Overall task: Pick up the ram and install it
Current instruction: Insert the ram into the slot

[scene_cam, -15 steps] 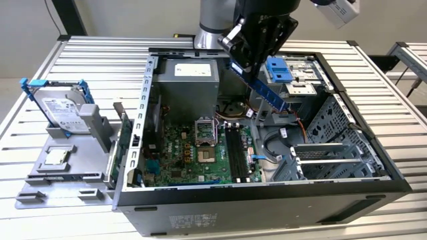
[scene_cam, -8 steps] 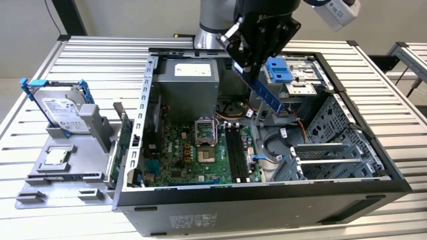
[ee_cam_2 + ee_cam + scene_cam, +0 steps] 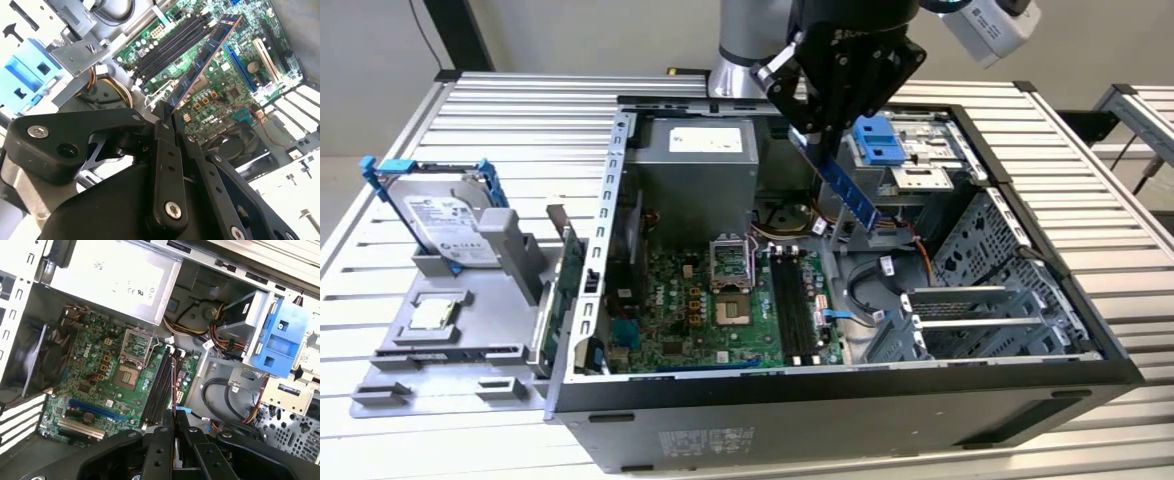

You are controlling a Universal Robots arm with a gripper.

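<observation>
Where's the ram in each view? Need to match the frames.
Exterior view: the ram hangs tilted from the claw, above the motherboard.
Second wrist view: the ram runs broadside from the claw out over the motherboard.
First wrist view: the ram is edge-on, a thin line alongside the memory slots.
Shared landmark: the black memory slots.

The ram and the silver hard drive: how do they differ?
The ram is a thin blue stick; the hard drive is a silver box in a blue bracket. The ram hangs tilted from the gripper over the open case; the hard drive stands outside it, on a grey stand. Neither is installed.
</observation>
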